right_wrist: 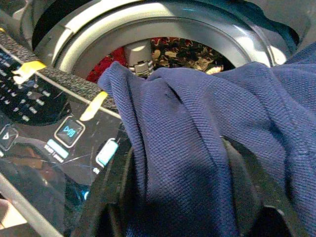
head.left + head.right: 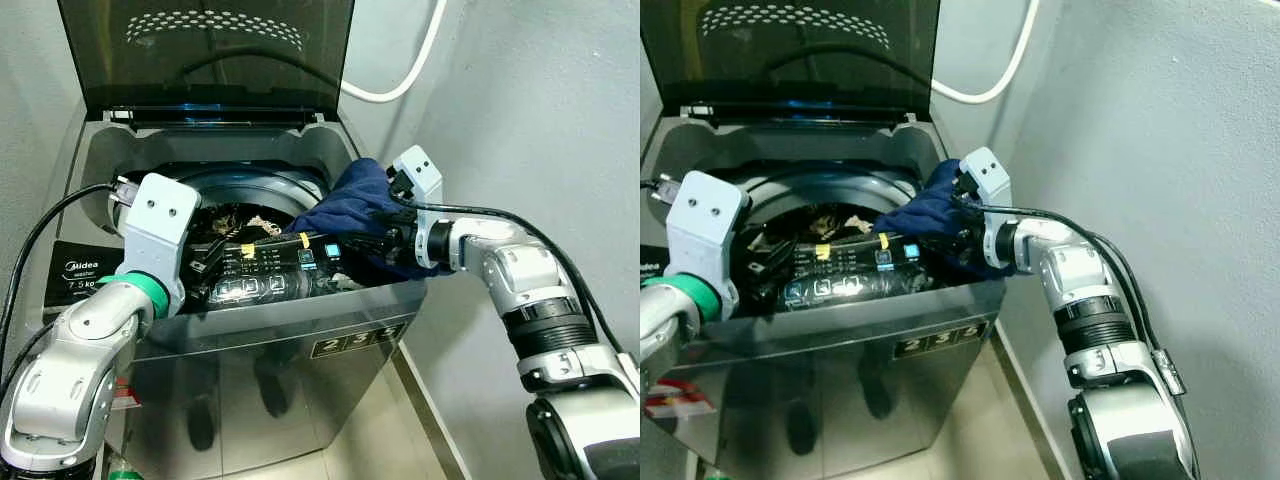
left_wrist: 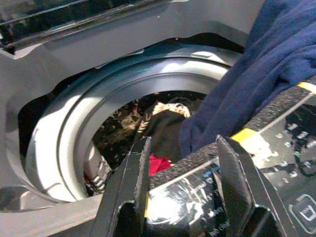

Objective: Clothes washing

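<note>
We see a top-loading washing machine (image 2: pixel 250 330) with its dark lid (image 2: pixel 200 50) raised upright; a label on its left shoulder reads "Midea washer" and "7.5 k…", and a plate on the front panel reads "235". Our right gripper (image 1: pixel 177 197) has its jaws closed on a navy blue garment (image 2: pixel 350 200), the cloth bunched between them and draped over the machine's right front corner, across the control panel (image 2: pixel 270 270) and partly into the drum (image 3: pixel 74 143). Beyond those jaws, patterned and red laundry (image 1: pixel 182 52) lies inside the drum. Our left gripper (image 3: pixel 185 182) has its jaws spread apart and holding nothing, straddling the panel's back edge, with the drum opening just ahead. A white hose (image 2: pixel 410 70) curves along the wall behind.
</note>
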Motion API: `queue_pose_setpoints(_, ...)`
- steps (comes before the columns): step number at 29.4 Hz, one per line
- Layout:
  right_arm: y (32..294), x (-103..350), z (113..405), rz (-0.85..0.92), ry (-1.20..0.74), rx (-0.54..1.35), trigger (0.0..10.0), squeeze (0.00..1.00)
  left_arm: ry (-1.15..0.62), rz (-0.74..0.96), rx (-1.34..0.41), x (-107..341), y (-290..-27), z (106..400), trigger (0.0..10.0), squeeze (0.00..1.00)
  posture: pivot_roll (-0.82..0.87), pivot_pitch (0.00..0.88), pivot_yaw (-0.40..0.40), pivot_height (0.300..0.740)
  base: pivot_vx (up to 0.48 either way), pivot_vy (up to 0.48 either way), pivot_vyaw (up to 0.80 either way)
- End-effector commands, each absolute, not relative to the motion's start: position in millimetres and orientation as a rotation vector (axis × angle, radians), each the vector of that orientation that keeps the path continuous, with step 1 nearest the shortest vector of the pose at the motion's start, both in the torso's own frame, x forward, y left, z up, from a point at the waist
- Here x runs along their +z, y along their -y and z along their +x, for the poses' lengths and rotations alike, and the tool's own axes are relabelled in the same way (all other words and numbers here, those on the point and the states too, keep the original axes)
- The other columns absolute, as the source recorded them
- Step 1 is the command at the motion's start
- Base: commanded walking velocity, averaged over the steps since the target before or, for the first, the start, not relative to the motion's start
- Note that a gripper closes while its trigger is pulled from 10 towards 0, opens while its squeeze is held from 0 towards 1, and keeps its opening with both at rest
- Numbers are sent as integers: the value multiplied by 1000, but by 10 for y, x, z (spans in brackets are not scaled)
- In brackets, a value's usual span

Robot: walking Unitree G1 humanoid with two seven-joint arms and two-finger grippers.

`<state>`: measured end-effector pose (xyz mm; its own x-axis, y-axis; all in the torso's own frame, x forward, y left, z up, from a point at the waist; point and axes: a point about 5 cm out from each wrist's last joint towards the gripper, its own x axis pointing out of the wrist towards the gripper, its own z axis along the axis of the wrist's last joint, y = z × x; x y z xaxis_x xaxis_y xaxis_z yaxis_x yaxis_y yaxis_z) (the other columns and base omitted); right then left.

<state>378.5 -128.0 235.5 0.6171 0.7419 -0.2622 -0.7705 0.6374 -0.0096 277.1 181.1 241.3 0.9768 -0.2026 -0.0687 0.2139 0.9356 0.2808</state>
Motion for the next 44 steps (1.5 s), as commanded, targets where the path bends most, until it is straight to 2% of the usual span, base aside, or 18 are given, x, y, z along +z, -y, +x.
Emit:
queue_pose_setpoints(1, 1259, 2268, 3783, -106, -283, 871, 0, 0, -51, 290, -207, 2387, -1820, 2758, 10000, 0, 71, 49, -84, 740, 0, 0, 0)
queue_pose_setpoints(12, 1197, 2342, 3793, -106, -277, 909, 0, 0, -52, 308, -201, 2362, -1808, 2741, 10000, 0, 70, 53, -91, 740, 0, 0, 0)
queue_pose_setpoints(17, 998, 2508, 3862, -136, -240, 932, 0, 0, -52, 309, -194, 2354, -1798, 2740, 10000, 0, 63, 58, -107, 740, 0, 0, 0)
queue_pose_setpoints(19, 626, 2903, 3865, -112, -86, 1009, 0, 0, -52, 309, -190, 2345, -1793, 2723, 10000, 0, 67, 62, -119, 740, 0, 0, 0)
queue_pose_setpoints(20, 626, 2903, 3865, -112, -86, 1009, 0, 0, -52, 309, -190, 2345, -1793, 2723, 10000, 0, 67, 62, -119, 740, 0, 0, 0)
queue_pose_setpoints(22, 305, 3426, 3791, -3, 121, 1086, 0, 0, -53, 310, -184, 2343, -1790, 2716, 10000, 0, 76, 65, -129, 740, 0, 0, 0)
queue_pose_setpoints(23, 305, 3426, 3791, -3, 121, 1086, 0, 0, -53, 310, -184, 2343, -1790, 2716, 10000, 0, 76, 65, -129, 740, 0, 0, 0)
queue_pose_setpoints(24, 225, 3855, 3709, 132, 313, 1115, 0, 0, -51, 313, -180, 2347, -1793, 2713, 10000, 0, 82, 65, -137, 740, 0, 0, 0)
queue_pose_setpoints(25, 225, 3855, 3709, 132, 313, 1115, 0, 0, -51, 313, -180, 2347, -1793, 2713, 10000, 0, 82, 65, -137, 740, 0, 0, 0)
queue_pose_setpoints(27, 374, 4660, 3559, 510, 610, 1071, 0, 0, -47, 316, -166, 2356, -1807, 2696, 10000, 0, 91, 64, -153, 740, 0, 0, 0)
queue_pose_setpoints(28, 467, 4828, 3545, 625, 652, 1039, 0, 0, -46, 316, -161, 2354, -1810, 2689, 10000, 0, 92, 61, -159, 740, 0, 0, 0)
queue_pose_setpoints(30, 519, 4886, 3553, 673, 657, 1018, 0, 0, -46, 315, -158, 2351, -1812, 2685, 10000, 0, 92, 61, -159, 740, 0, 0, 0)
queue_pose_setpoints(33, 498, 4672, 3681, 527, 595, 929, 0, 0, -45, 315, -157, 2347, -1802, 2686, 10000, 0, 92, 57, -157, 740, 0, 0, 0)
queue_pose_setpoints(35, 498, 4672, 3681, 527, 595, 929, 0, 0, -45, 315, -157, 2347, -1802, 2686, 10000, 0, 92, 57, -157, 740, 0, 0, 0)
queue_pose_setpoints(37, 454, 4302, 3835, 285, 514, 815, 0, 0, -43, 317, -166, 2350, -1784, 2701, 10000, 0, 92, 57, -157, 740, 0, 0, 0)
queue_pose_setpoints(41, 459, 4097, 3912, 191, 468, 753, 0, 0, -41, 318, -176, 2353, -1770, 2714, 10000, 0, 81, 56, -140, 740, 0, 0, 0)
queue_pose_setpoints(42, 466, 3721, 4026, 65, 347, 685, 0, 0, -39, 318, -205, 2363, -1726, 2748, 10000, 0, 74, 59, -129, 740, 0, 0, 0)
queue_pose_setpoints(44, 452, 3545, 4059, -7, 255, 692, 0, 0, -39, 319, -220, 2365, -1701, 2762, 10000, 0, 71, 60, -120, 740, 0, 0, 0)
